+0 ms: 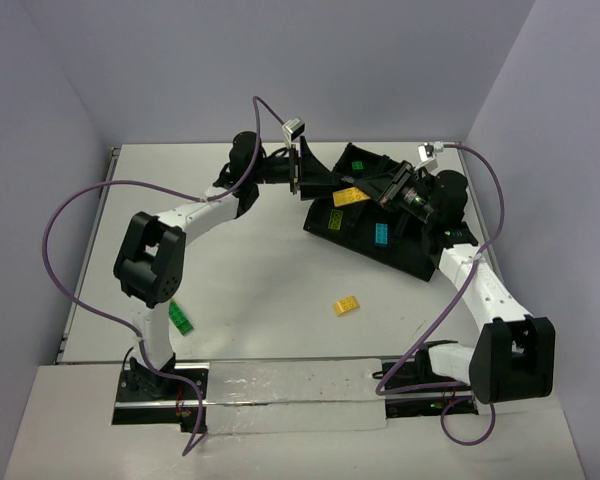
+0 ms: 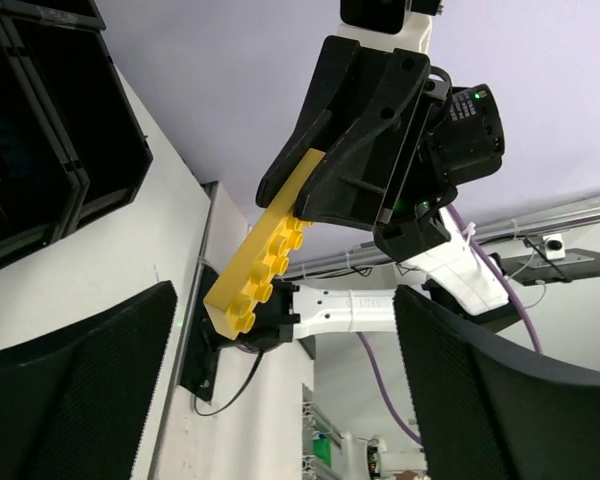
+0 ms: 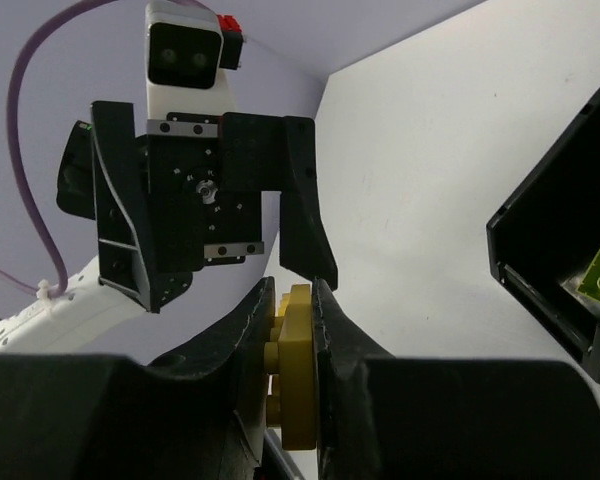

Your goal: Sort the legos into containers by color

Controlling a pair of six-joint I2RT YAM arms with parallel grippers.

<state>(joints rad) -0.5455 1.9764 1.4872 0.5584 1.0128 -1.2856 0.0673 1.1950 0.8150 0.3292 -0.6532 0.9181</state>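
Fingers of the right gripper (image 1: 377,193): clamped on a long yellow studded plastic brick (image 1: 348,196), held in the air above the left part of the black rectangular plastic tray (image 1: 410,262).
- Left gripper (image 1: 315,180): faces the right one from the other side, near the brick's free end.
- In the tray's compartments: a small green studded brick (image 1: 357,165), a yellow-green studded brick (image 1: 332,218) and a cyan-blue studded brick (image 1: 380,235).
- Loose on the white table (image 1: 260,280): a small yellow brick (image 1: 346,305) near the middle and a green flat brick (image 1: 181,317) beside the left arm.

Left wrist view: its own fingers (image 2: 80,390) are spread wide and grasp nothing. The long brick (image 2: 265,250) juts down-left out of the right gripper's pinch, apart from them.

Right wrist view: both of its fingers (image 3: 240,360) press the brick's (image 3: 295,380) flanks. The left gripper (image 3: 220,265) stands opposite with its jaws parted. A tray corner (image 3: 540,250) shows at the right.

Step in hand, as judged: the yellow piece is lifted and not yet placed. The left gripper has just handed it over to the right one, which is to put it in the yellow compartment.

Next move calls for two things:
- the left jaws backing away from the free end while the right keeps hold;
- the right gripper carrying the brick to the compartment for yellow and then releasing.
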